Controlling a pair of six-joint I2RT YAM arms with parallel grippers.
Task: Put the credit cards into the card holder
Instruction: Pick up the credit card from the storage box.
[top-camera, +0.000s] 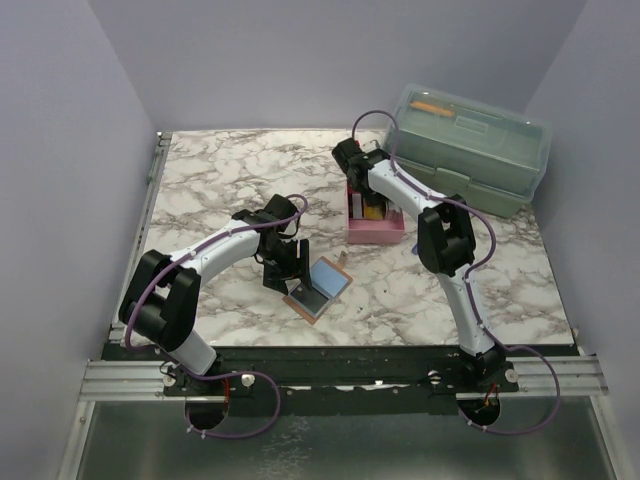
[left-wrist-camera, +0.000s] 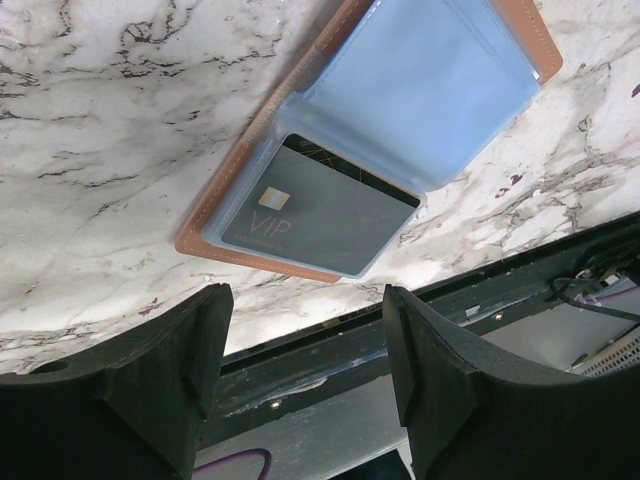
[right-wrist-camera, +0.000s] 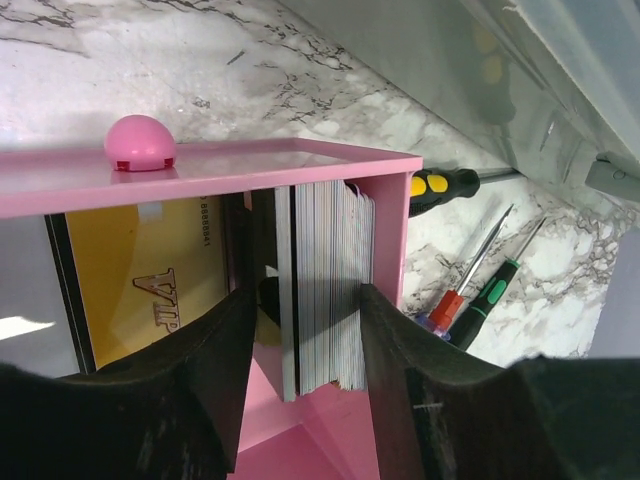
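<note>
The card holder (top-camera: 318, 287) lies open near the front middle of the table, reddish-brown outside with blue clear sleeves (left-wrist-camera: 420, 90). A grey VIP card (left-wrist-camera: 320, 210) sits in its lower sleeve. My left gripper (top-camera: 288, 270) hangs just left of it, open and empty (left-wrist-camera: 305, 320). A stack of credit cards (right-wrist-camera: 325, 270) stands on edge in the pink tray (right-wrist-camera: 250, 165), next to a yellow VIP card (right-wrist-camera: 150, 280). My right gripper (top-camera: 362, 205) reaches into the tray, open, its fingers (right-wrist-camera: 305, 300) straddling the stack; the left finger stands off it.
The pink tray (top-camera: 380, 232) stands in front of the large grey-green toolbox (top-camera: 470, 145). Screwdrivers with yellow-black (right-wrist-camera: 440, 185), red (right-wrist-camera: 447, 310) and green (right-wrist-camera: 490, 295) handles lie between tray and toolbox. A pink knob (right-wrist-camera: 140, 142) sits on the tray's rim.
</note>
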